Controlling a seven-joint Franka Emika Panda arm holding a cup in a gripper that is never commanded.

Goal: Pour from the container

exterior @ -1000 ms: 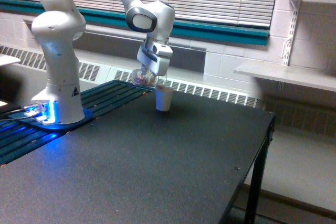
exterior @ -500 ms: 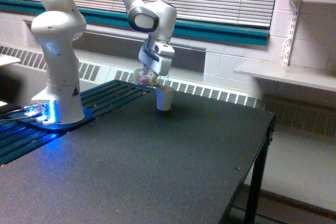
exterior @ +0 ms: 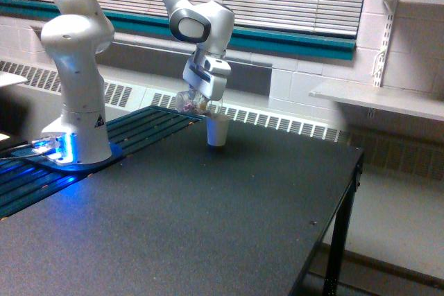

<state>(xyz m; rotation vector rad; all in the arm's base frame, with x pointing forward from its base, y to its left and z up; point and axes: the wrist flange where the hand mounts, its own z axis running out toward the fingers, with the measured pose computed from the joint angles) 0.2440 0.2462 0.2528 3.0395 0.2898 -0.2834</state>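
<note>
On my screen, the glossy white arm's claw [exterior: 200, 102] grips the container [exterior: 189, 102], a small clear plastic cup tipped nearly on its side, with mixed-colour bits showing through its wall. Its mouth points toward the exterior view's right, just above the rim of a white paper cup [exterior: 217, 130] that stands upright on the matte black, finely grained tabletop [exterior: 208, 220]. The arm's rounded base [exterior: 76, 140] sits at the exterior view's left, lit blue.

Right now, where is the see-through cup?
In the exterior view, the clear cup is tipped in the gripper, just above the white cup at the table's far edge.
</note>
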